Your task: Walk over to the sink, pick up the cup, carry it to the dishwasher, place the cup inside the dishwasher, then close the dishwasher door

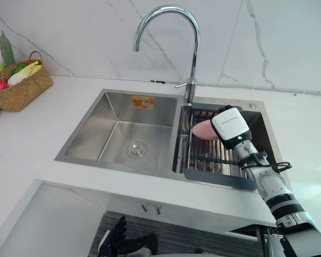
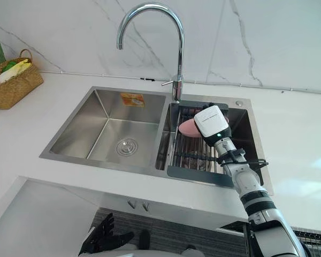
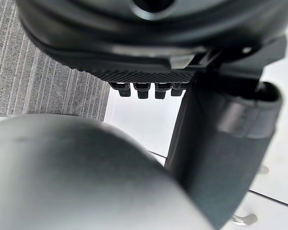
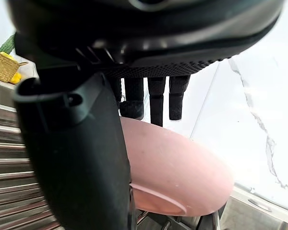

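Robot at sink (image 1: 91,134); walk looks done. Pink cup (image 1: 203,130) on rack (image 1: 206,160) in right basin, centre-right of frame. Right hand (image 4: 157,100) over cup: fingers straight on far side, thumb on near side, not yet clamped. Left hand (image 1: 115,234) low at bottom edge, fingers relaxed. Left to do: grasp, lift, carry, load dishwasher, close door.

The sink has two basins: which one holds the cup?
The right basin, the one with the wire rack: the pink cup lies there, by the right hand. The left basin shows a drain, no cup.
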`<state>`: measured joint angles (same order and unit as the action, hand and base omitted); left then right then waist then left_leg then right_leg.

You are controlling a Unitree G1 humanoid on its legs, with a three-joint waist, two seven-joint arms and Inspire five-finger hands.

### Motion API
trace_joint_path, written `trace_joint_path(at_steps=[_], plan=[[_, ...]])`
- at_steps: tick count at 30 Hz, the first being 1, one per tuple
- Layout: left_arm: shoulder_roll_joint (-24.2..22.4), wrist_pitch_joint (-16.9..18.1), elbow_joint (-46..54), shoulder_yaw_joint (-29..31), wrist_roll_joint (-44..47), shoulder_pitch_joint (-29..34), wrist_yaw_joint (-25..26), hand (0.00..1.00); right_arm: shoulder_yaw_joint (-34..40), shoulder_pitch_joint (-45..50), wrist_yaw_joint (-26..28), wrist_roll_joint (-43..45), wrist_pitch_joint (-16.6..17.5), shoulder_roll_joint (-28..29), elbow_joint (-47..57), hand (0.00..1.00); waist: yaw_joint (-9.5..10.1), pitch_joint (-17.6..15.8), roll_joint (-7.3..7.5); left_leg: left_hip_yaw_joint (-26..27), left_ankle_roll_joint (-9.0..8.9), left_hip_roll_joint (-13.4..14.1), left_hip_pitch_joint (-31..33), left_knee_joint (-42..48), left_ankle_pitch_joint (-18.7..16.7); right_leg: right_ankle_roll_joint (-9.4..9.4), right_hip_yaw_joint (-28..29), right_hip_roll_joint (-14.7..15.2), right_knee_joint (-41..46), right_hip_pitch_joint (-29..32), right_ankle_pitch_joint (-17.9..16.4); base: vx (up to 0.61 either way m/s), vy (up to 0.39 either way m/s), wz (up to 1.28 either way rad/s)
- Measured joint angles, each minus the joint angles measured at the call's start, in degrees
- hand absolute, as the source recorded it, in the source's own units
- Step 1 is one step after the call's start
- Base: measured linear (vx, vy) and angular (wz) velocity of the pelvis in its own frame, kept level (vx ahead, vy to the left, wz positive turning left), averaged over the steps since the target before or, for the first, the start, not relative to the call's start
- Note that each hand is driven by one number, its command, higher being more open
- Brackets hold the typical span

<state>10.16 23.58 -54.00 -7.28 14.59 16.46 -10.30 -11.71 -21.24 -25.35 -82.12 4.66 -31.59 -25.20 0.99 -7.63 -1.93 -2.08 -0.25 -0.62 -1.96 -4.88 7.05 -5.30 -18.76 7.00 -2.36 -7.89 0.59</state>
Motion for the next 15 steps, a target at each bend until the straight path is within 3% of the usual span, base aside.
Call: trace_joint_path(at_steps=[15], plan=[[0.0,0.5,0.0,-0.1,0.0,-0.1,0.2,1.0,-2.5,0.4,1.1,-0.1,0.0,0.4,-3.4,1.0,0.78,0.0,0.07,-0.6,-0.14,0.0,0.0,0.0,0.1,-0.01,-0.7,0.0,-0.1,-0.3,0.0,0.0,0.0,0.01]])
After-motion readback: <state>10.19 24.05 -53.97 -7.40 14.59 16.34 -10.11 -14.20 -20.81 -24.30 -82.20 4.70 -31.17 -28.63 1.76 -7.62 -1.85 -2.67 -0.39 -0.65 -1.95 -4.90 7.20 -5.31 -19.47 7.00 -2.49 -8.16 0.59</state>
